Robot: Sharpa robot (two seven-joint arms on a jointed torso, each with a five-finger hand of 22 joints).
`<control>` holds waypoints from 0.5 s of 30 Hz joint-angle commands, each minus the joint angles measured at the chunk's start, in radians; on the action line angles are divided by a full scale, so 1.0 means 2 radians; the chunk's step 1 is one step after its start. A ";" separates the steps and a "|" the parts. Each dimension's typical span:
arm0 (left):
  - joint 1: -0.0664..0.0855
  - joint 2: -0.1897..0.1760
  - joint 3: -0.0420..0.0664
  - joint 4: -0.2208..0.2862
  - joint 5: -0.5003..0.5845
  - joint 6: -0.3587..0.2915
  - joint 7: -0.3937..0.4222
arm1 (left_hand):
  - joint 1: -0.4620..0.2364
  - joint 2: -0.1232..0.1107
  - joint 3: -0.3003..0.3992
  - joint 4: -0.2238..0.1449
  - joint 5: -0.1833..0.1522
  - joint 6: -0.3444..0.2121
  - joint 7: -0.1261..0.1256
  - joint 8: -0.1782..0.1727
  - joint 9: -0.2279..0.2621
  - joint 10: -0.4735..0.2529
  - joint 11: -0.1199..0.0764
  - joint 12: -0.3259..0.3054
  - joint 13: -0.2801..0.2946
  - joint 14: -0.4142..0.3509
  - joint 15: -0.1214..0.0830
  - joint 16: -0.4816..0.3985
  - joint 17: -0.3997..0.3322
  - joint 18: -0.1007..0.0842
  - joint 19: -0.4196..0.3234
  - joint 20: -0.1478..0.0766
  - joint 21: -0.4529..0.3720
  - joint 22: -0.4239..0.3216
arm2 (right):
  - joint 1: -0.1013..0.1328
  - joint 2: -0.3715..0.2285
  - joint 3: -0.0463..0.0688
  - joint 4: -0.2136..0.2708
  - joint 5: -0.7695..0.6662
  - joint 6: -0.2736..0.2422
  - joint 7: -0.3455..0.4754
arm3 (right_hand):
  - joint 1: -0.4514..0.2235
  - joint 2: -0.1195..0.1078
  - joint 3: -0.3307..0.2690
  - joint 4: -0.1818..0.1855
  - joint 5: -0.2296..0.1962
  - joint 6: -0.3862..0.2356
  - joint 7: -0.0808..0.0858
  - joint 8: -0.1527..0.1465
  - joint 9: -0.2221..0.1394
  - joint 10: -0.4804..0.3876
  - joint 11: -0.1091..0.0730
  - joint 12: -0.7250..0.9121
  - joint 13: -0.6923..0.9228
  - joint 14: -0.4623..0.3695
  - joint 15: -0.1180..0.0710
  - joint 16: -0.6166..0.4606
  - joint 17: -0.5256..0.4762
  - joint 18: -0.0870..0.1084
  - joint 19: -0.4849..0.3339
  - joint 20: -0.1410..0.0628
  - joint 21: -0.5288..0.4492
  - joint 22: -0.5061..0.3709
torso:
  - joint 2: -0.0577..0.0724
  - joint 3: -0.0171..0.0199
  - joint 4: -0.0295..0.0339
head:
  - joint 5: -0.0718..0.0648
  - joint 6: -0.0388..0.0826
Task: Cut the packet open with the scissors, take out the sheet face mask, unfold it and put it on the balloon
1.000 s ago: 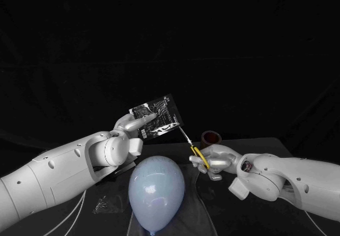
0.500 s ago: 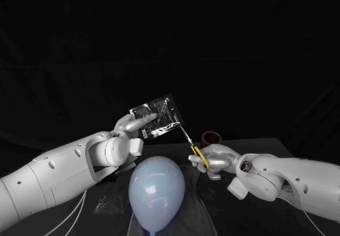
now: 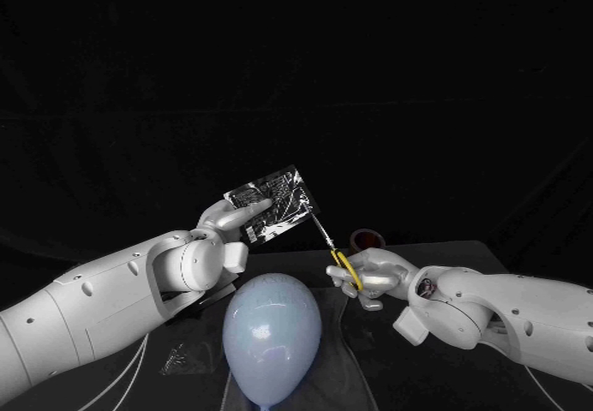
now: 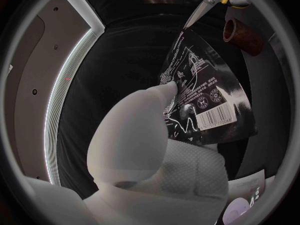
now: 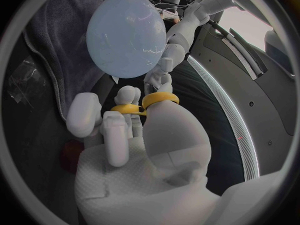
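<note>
Black-and-silver foil forms the packet (image 3: 278,199), which the head view shows raised above the counter (image 3: 470,257). The left hand (image 3: 232,218) pinches it at the edge nearer its own arm. The right hand (image 3: 371,276) grips the scissors (image 3: 344,261) by their yellow handles. The thin blades slant up to the packet's lower corner, but it is too fine to tell whether they straddle the foil or merely touch it. The pale blue balloon (image 3: 274,325) lies on the counter near both hands. A brown cylinder (image 3: 367,237) is partly hidden behind the right hand.

From the left wrist, the left hand's fingers (image 4: 159,105) press on the packet's (image 4: 209,92) printed face beside the barcode and cover its near part. The scissors' (image 4: 203,10) tip meets the far corner, and their handles are cut off at the circle's rim. The brown cylinder (image 4: 242,35) stands just beyond.

From the right wrist, the right hand's fingers (image 5: 119,135) close around the yellow loops of the scissors (image 5: 159,99). They hide the blades. The balloon (image 5: 125,35) lies beyond.
</note>
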 commanded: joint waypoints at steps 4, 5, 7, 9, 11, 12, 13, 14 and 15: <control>0.000 0.002 0.000 0.001 -0.002 0.008 0.001 | -0.001 0.005 0.003 0.001 0.002 -0.001 0.003 0.001 0.042 0.002 0.000 -0.002 0.000 0.000 0.000 -0.003 0.001 0.007 0.002 0.001 -0.002 0.000 | 0.001 0.003 0.001 -0.002 -0.013 -0.001 0.002 | -0.010 -0.004 -0.012 0.002 -0.001 -0.011 0.001 0.004 0.005 0.148 -0.027 0.443 0.120 0.052 0.001 0.002 0.131 0.002 -0.010 0.004 -0.014 0.006 | 0.000 -0.0002 0.0004 | 0.000 0.000; 0.000 0.002 0.000 0.001 -0.002 0.008 0.001 | -0.001 0.005 0.003 0.001 0.002 -0.001 0.003 0.001 0.042 0.002 0.000 -0.002 0.000 0.000 0.000 -0.003 0.001 0.007 0.002 0.001 -0.002 0.000 | 0.001 0.003 0.001 -0.002 -0.014 -0.001 0.001 | -0.011 -0.005 -0.012 0.003 -0.001 -0.012 0.002 0.005 0.005 0.145 -0.027 0.438 0.118 0.052 0.001 0.002 0.131 0.002 -0.012 0.004 -0.017 0.004 | 0.000 -0.0002 0.0003 | 0.000 0.000; 0.000 0.002 0.000 0.001 -0.002 0.008 0.002 | -0.001 0.005 0.003 0.001 0.002 -0.001 0.003 0.001 0.042 0.002 0.000 -0.002 0.000 0.000 0.000 -0.003 0.001 0.007 0.002 0.001 -0.002 0.000 | 0.001 0.004 0.001 -0.003 -0.016 -0.001 0.001 | -0.012 -0.006 -0.011 0.002 -0.001 -0.017 0.003 0.004 0.007 0.132 -0.025 0.413 0.107 0.051 0.003 0.001 0.129 0.003 -0.017 0.005 -0.024 0.001 | 0.000 -0.0003 0.0003 | 0.000 0.000; 0.000 0.002 0.000 0.001 -0.002 0.008 0.002 | -0.001 0.005 0.003 0.001 0.002 -0.001 0.003 0.001 0.042 0.002 0.000 -0.002 0.000 0.000 0.000 -0.003 0.001 0.007 0.002 0.001 -0.002 0.000 | 0.001 0.004 0.001 -0.003 -0.017 0.000 0.001 | -0.013 -0.007 -0.010 0.002 -0.001 -0.025 0.006 0.002 0.008 0.115 -0.023 0.377 0.091 0.047 0.005 -0.005 0.118 0.005 -0.024 0.007 -0.034 -0.004 | 0.000 -0.0003 0.0004 | 0.000 0.000; 0.000 0.002 0.000 0.001 -0.002 0.008 0.002 | -0.001 0.005 0.003 0.001 0.002 -0.001 0.003 0.001 0.042 0.002 0.000 -0.002 0.000 0.000 0.000 -0.003 0.001 0.007 0.002 0.001 -0.002 0.000 | 0.001 0.004 0.001 -0.003 -0.017 0.000 0.002 | -0.014 -0.009 -0.009 0.002 -0.001 -0.040 0.012 -0.005 0.007 0.075 -0.019 0.300 0.055 0.037 0.009 -0.019 0.091 0.009 -0.036 0.010 -0.052 -0.012 | 0.000 -0.0003 0.0003 | 0.000 0.000; 0.000 0.002 0.000 0.001 -0.002 0.008 0.002 | -0.001 0.005 0.003 0.001 0.002 -0.001 0.003 0.001 0.042 0.002 0.000 -0.002 0.000 0.000 0.000 -0.003 0.001 0.007 0.002 0.001 -0.002 0.000 | 0.001 0.004 0.001 -0.003 -0.017 -0.001 0.003 | -0.014 -0.009 -0.009 0.003 -0.001 -0.051 0.015 -0.012 0.003 0.032 -0.014 0.218 0.015 0.030 0.012 -0.029 0.075 0.010 -0.042 0.012 -0.061 -0.017 | 0.000 -0.0003 0.0003 | 0.000 0.000; 0.000 0.002 0.000 0.001 -0.002 0.007 0.002 | -0.001 0.005 0.003 0.001 0.002 -0.001 0.003 0.001 0.042 0.002 0.000 -0.002 0.000 0.000 0.000 -0.003 0.001 0.007 0.002 0.001 -0.002 0.000 | 0.001 0.004 0.001 -0.002 -0.016 -0.001 0.003 | -0.014 -0.012 -0.009 0.002 0.000 -0.072 0.025 -0.029 -0.007 -0.043 -0.006 0.064 -0.068 0.022 0.020 -0.040 0.056 0.011 -0.051 0.018 -0.074 -0.023 | 0.000 -0.0002 0.0001 | 0.000 0.000; 0.000 0.002 0.000 0.001 -0.002 0.007 0.002 | -0.001 0.005 0.003 0.001 0.002 -0.001 0.003 0.001 0.042 0.002 0.000 -0.002 0.000 0.000 0.000 -0.003 0.001 0.007 0.002 0.001 -0.002 0.000 | 0.001 0.004 0.001 -0.002 -0.016 -0.002 0.004 | -0.013 -0.012 -0.008 0.002 0.000 -0.074 0.026 -0.034 -0.012 -0.046 -0.002 0.036 -0.091 0.022 0.022 -0.041 0.055 0.012 -0.049 0.022 -0.072 -0.021 | 0.000 -0.0003 0.0002 | 0.000 0.000; 0.000 0.002 0.000 0.001 -0.002 0.007 0.002 | -0.001 0.005 0.003 0.001 0.002 -0.001 0.003 0.001 0.042 0.002 0.000 -0.002 0.000 0.000 0.000 -0.003 0.001 0.007 0.002 0.001 -0.002 0.000 | 0.001 0.004 0.001 -0.002 -0.016 -0.004 0.004 | -0.012 -0.013 -0.008 0.002 0.000 -0.075 0.029 -0.036 -0.015 -0.051 -0.002 0.018 -0.104 0.023 0.022 -0.041 0.055 0.012 -0.048 0.022 -0.070 -0.020 | 0.000 -0.0002 0.0003 | 0.000 0.000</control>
